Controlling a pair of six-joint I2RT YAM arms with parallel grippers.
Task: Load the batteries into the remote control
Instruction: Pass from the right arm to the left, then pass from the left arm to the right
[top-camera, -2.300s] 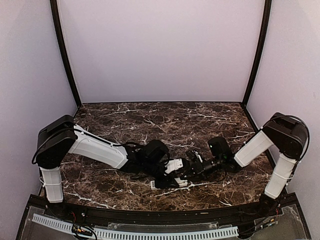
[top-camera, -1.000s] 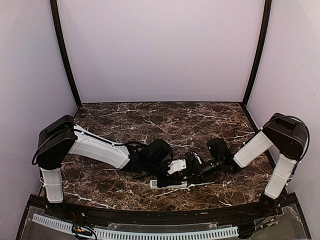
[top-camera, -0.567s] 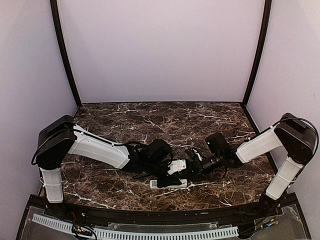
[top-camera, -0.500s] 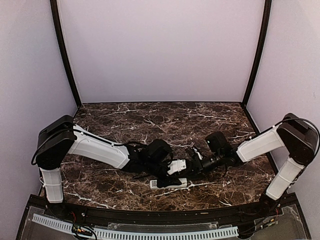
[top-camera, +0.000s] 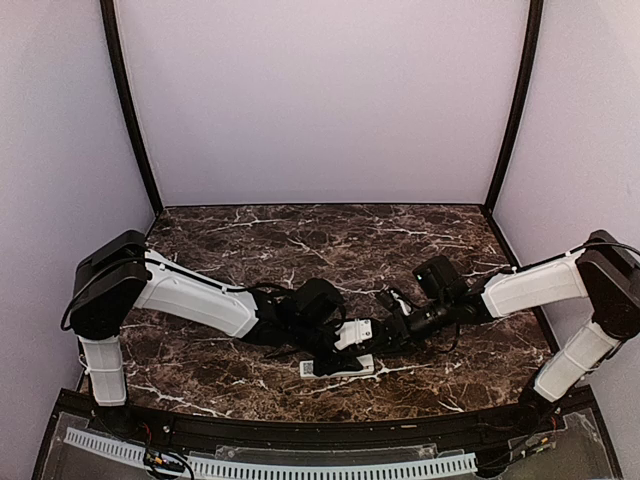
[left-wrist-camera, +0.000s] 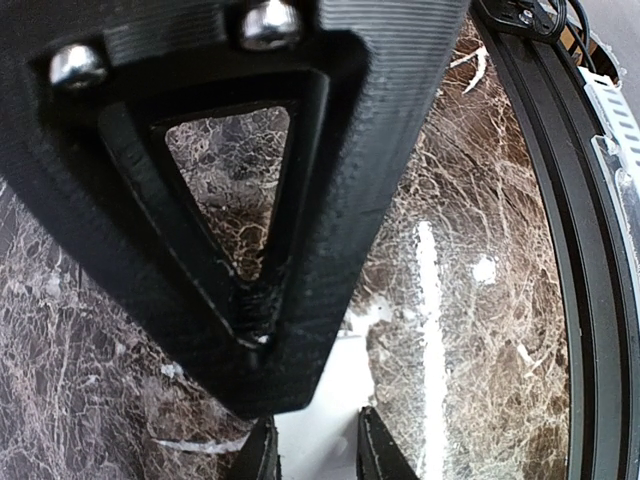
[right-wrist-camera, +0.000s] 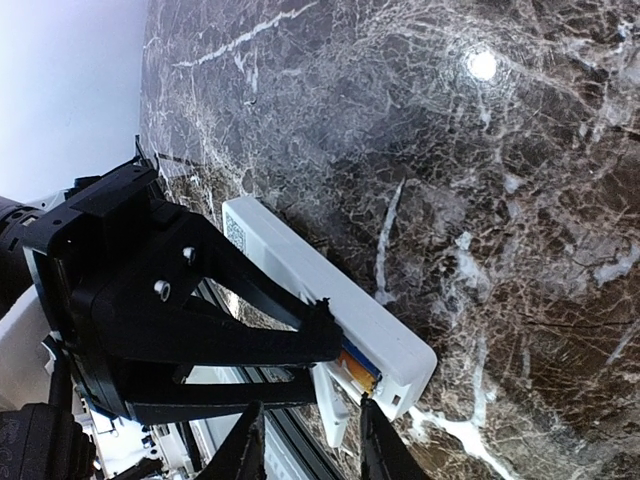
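Counter (top-camera: 300, 240): dark veined marble, pale walls on three sides.

Left arm (top-camera: 190, 295): reaches in from left base toward middle, low over front part of counter.

Left tool (left-wrist-camera: 318, 455): clamped on remote control (right-wrist-camera: 300, 270), one finger on either side of white body, close to battery end.

Left wrist view: mostly blocked by black ribbed finger (left-wrist-camera: 380, 150) with triangular cut-out, close to lens; cannot tell whose. Below it, white strip of remote control pinched between two fingertips.

Remote control: rests on counter near front edge, about centre, long axis roughly left-right in top view. Small label (right-wrist-camera: 237, 230) at end far from right tool.

Battery (right-wrist-camera: 356, 366): orange and blue, sits in recess at end nearest right tool; cannot tell whether one cell or two.

White piece (right-wrist-camera: 330, 405): pale flat bit just beside that end; cannot tell if attached.

Right tool (right-wrist-camera: 308, 448): just right of left tool, close over battery end. Fingers (right-wrist-camera: 372, 440) apart, nothing between them.

Right arm (top-camera: 530, 285): stretches in from right base, forearm nearly level.
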